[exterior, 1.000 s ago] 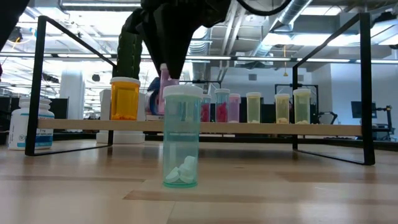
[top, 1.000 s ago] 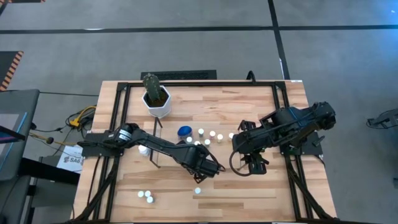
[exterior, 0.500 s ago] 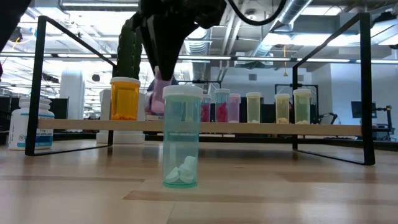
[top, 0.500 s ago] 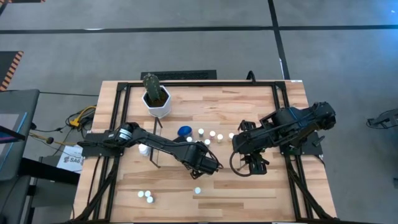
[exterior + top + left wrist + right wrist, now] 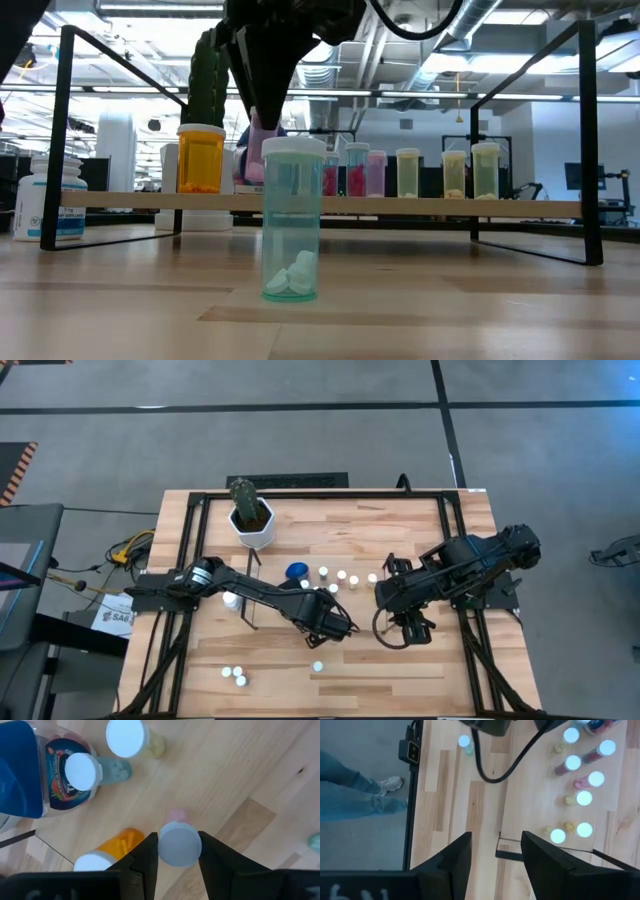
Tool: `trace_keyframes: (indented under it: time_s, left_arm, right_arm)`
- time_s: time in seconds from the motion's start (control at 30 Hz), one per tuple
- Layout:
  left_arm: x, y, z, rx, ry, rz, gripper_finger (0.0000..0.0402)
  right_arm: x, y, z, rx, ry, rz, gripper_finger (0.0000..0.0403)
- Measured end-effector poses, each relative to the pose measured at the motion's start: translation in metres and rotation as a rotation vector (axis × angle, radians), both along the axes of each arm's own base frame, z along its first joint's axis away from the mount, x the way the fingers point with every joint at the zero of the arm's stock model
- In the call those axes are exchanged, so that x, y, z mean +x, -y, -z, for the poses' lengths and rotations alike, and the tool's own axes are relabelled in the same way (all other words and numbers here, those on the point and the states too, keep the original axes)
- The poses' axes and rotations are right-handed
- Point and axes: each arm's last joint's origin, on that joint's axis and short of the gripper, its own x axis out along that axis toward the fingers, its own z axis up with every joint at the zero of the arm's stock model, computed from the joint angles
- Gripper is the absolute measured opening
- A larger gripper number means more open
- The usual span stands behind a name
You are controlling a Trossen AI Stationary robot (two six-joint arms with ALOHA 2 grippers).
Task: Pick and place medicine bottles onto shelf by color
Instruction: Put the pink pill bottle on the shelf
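Note:
My left gripper (image 5: 337, 626) is shut on a pink bottle with a white cap (image 5: 180, 844), near the table's middle. In the low view the pink bottle (image 5: 254, 150) shows behind a teal bottle (image 5: 292, 220) that stands on the table near the front. The light-wood shelf (image 5: 400, 206) carries an orange bottle (image 5: 200, 160), a blue-capped bottle (image 5: 296, 571) and a row of pink and yellowish bottles (image 5: 410, 172). My right gripper (image 5: 408, 628) is open and empty to the right of the shelf. My left gripper pinches the pink bottle at its white cap (image 5: 166, 851) between its two fingers (image 5: 146, 854). The fingers come from above, pointing down. The bottle hangs upright below them. The teal bottle hides its lower end, so I cannot tell whether it rests on anything.
A white cactus pot (image 5: 252, 520) stands at the far left. Three white-capped bottles (image 5: 233, 675) stand near the front left, and the teal bottle (image 5: 318, 667) stands near the front middle. The black table frame (image 5: 195, 560) runs along the sides. A person's legs (image 5: 355, 795) show beyond the table.
My left gripper has moved with the pink bottle a little toward the table's far edge. The bottle stays upright in the hold.

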Motion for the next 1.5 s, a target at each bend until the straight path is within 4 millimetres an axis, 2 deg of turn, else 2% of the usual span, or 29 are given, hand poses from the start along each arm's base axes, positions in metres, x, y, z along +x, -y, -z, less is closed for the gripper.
trace_keyframes:
  time_s: [0.4,0.57,0.73,1.0,1.5]
  left_arm:
    - [0.0,0.001,0.0,-0.007,-0.01,0.04,0.0102]
    - [0.004,0.005,0.0,-0.042,0.04,0.053,0.0104]
    - [-0.001,0.012,0.0,-0.02,0.021,0.053,0.0107]
    - [-0.001,0.013,0.0,-0.013,0.021,0.061,0.0108]
    - [-0.004,0.01,-0.001,0.042,0.0,0.063,0.0108]
  right_arm:
    - [0.013,0.007,-0.005,0.043,0.105,0.038,0.0192]
    - [0.022,0.01,-0.009,0.075,0.188,0.059,0.0194]
    - [0.031,0.013,-0.015,0.107,0.275,0.076,0.0192]
    - [0.042,0.019,-0.023,0.145,0.39,0.106,0.0194]
    - [0.049,0.036,-0.026,0.149,0.435,0.163,0.0192]
